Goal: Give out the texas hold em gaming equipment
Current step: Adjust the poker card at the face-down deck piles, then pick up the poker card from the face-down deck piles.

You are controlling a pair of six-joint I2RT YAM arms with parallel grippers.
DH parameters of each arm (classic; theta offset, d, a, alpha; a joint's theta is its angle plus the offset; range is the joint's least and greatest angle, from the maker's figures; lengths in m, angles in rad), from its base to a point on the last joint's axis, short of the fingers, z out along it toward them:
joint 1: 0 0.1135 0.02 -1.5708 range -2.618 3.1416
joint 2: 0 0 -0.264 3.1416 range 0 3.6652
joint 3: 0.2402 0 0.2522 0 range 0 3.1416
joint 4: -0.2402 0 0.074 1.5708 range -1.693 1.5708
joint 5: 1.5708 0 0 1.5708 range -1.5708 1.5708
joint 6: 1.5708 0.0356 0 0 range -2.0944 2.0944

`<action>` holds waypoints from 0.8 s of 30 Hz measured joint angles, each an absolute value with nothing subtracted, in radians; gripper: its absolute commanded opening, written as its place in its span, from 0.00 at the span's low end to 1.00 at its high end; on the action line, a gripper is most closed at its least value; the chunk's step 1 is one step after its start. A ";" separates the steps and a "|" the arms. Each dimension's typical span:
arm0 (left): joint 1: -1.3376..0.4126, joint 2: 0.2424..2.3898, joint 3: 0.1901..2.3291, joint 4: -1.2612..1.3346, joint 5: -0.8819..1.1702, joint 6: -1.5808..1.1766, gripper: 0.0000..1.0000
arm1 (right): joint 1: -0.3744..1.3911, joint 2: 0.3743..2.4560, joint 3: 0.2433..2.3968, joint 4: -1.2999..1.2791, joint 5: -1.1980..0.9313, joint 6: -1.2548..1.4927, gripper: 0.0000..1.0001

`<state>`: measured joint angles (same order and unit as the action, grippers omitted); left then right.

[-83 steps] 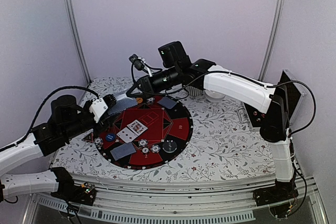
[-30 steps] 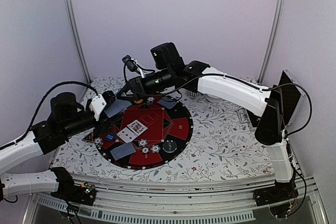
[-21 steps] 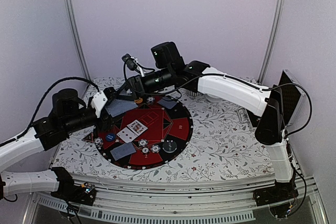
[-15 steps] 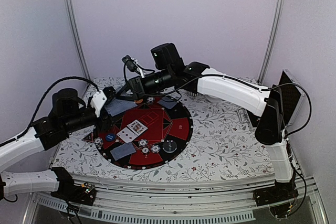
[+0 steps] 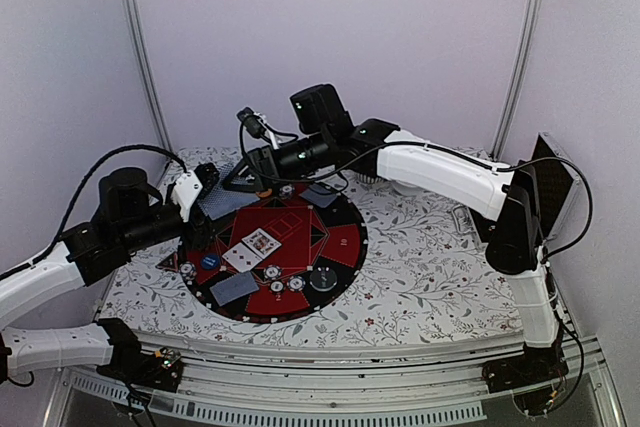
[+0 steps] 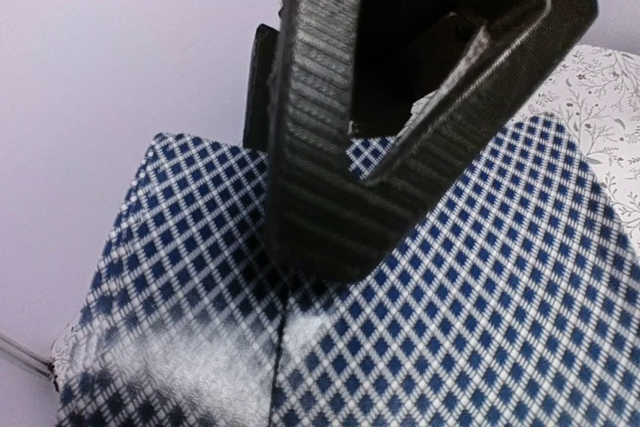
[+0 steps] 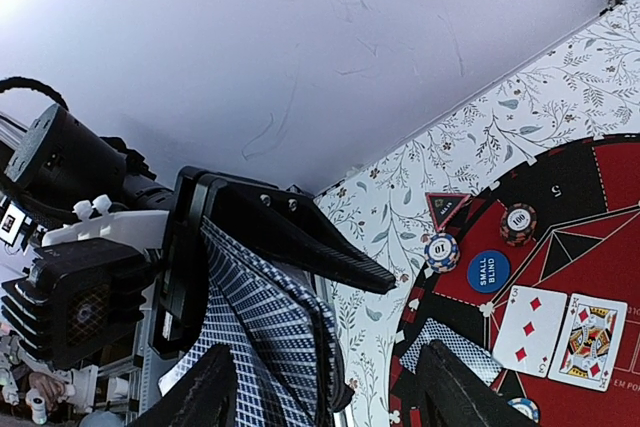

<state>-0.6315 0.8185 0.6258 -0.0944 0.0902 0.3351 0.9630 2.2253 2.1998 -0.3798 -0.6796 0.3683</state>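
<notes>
Now we hold playing cards [image 5: 222, 204] above the surface [image 5: 430, 277].
Our left tool [image 5: 206, 185] pinches them over the far-left edge of the mat [image 5: 345, 242]; our right tool [image 7: 328, 367] stands spread just beside them.

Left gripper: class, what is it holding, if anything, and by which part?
A stack of cards, clamped in the left gripper across its flat faces near one end; the other end sticks out free.

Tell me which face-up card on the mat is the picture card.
The white card bearing a colourful figure, farther from the round blue chip; the neighbouring white card shows only red diamonds.
</notes>
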 measured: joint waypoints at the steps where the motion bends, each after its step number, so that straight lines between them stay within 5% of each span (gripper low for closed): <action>1: -0.632 0.818 0.626 -0.094 0.090 0.335 0.57 | 0.962 2.225 2.200 -0.380 -0.680 0.370 0.63; 15: -0.628 0.819 0.626 -0.094 0.090 0.335 0.57 | 0.941 2.180 2.165 -0.372 -0.675 0.395 0.73; 24: -0.627 0.819 0.626 -0.094 0.090 0.335 0.57 | 0.925 2.103 2.053 -0.375 -0.708 0.422 0.62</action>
<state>-0.6270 0.8188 0.6258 -0.0944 0.0902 0.3351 0.9253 2.1025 2.0529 -0.3748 -0.7082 0.4217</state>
